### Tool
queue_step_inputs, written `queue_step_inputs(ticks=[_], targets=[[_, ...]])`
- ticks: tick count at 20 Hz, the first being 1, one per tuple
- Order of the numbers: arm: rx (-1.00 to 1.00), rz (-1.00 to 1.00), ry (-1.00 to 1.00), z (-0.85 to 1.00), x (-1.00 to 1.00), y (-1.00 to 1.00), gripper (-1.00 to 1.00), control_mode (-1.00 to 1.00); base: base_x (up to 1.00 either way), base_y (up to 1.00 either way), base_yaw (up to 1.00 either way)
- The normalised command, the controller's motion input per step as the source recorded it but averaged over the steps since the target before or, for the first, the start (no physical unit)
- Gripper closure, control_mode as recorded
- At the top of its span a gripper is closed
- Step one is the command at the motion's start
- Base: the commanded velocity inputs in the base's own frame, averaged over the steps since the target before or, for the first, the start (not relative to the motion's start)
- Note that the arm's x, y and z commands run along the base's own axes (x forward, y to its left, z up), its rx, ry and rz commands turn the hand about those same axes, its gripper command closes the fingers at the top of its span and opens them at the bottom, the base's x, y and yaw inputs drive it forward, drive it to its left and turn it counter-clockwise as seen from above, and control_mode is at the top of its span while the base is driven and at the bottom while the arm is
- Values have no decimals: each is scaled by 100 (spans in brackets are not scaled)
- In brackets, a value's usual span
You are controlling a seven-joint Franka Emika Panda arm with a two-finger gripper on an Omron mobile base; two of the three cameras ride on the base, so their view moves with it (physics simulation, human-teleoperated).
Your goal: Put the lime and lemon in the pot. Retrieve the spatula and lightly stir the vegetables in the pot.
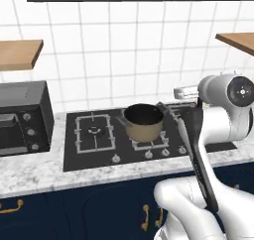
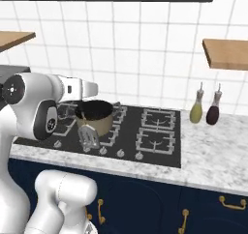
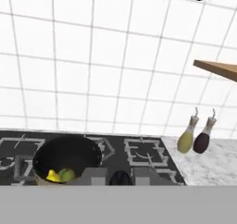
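Pot (image 3: 67, 159), lower left of hand view, on the stove (image 3: 148, 156): lemon (image 3: 53, 175) and lime (image 3: 67, 174) inside. Spatula (image 2: 88, 135): pinched in my closed fingers, head beside the pot.

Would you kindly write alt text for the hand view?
A dark-lined pot on a black gas hob holds a lemon and lime. Two bottles stand on the marble counter, before white tiles.
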Motion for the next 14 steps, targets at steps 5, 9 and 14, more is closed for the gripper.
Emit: queue_step_inputs(ticks=[5,9,14], targets=[[0,0,0,0,0,0,100,100,73,55,11],[0,0,0,0,0,0,100,100,100,2,6],[0,3,-3,19,49,-9,100,-100,39,0,2]])
